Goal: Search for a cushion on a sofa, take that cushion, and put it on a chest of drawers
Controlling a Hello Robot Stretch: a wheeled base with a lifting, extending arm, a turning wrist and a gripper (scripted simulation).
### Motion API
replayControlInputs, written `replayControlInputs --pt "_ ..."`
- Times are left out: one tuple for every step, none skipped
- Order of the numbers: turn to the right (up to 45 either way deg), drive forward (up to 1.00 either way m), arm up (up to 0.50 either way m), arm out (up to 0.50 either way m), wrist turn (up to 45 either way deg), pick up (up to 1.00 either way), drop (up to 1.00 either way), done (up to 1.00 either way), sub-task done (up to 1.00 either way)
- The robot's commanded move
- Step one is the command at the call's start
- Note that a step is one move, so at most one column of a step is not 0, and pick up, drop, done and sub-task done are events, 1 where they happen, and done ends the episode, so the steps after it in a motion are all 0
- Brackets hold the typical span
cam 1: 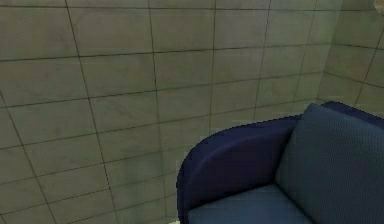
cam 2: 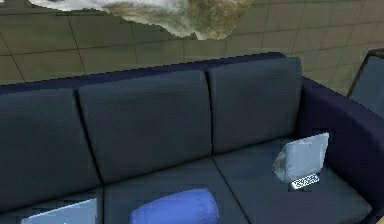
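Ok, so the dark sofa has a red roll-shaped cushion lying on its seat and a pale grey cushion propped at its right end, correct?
Not quite: the roll-shaped cushion is blue, not red. The arm side view shows it. The rest stands: it lies on the seat of the dark sofa, and a pale grey cushion is propped at the sofa's right end.

Entry: one arm, one wrist, one two-finger gripper. Arm lift and reach: could not be determined. Wrist turn: could not be determined. Gripper pose: could not be determined. Nothing further of the body was recorded.
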Motion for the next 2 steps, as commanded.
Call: replayControlInputs --pt "0.0 0.0 0.5 0.0 0.0 0.0 0.0 0.0 0.0" --pt "0.0 0.0 0.1 0.0 0.0 0.0 0.0 0.0 0.0"
